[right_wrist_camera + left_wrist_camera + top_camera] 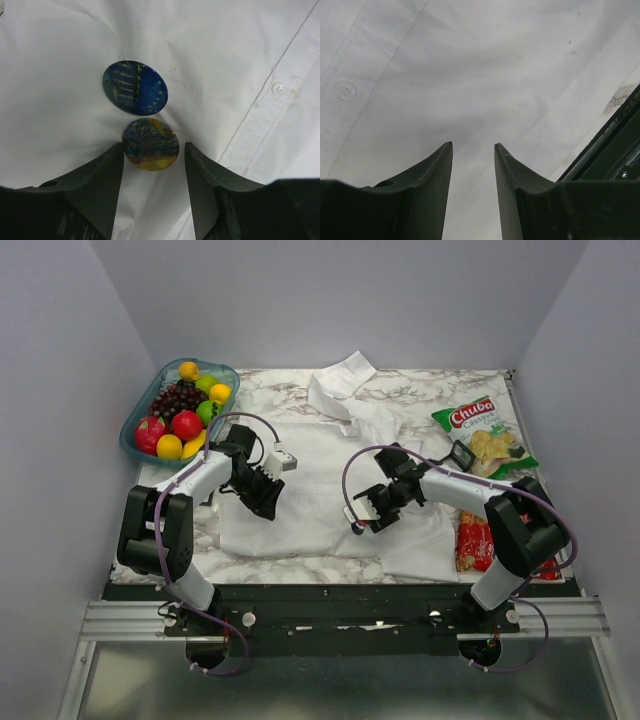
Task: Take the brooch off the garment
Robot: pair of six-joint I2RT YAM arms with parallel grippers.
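Note:
The garment (320, 465) is a white wrinkled shirt spread over the marble table. In the right wrist view the brooch (135, 87), a small dark-blue round pin, lies on the cloth (60, 100) just beyond my fingertips. A second round pin (150, 144), blue and yellow, sits right between the tips of my right gripper (154, 143), whose jaws stand apart around it with a gap on the right side. My left gripper (473, 145) is open over plain shirt cloth (485, 75) near the button strip, with nothing between its fingers. From above, both grippers (262, 498) (362, 515) are low over the shirt.
A blue bowl of fruit (134, 440) stands at the back left. A green chips bag (485, 435) and a small black square frame (461, 455) lie at the right. A red packet (473, 540) lies by the right arm. The table's dark front edge (620, 145) runs close to the left gripper.

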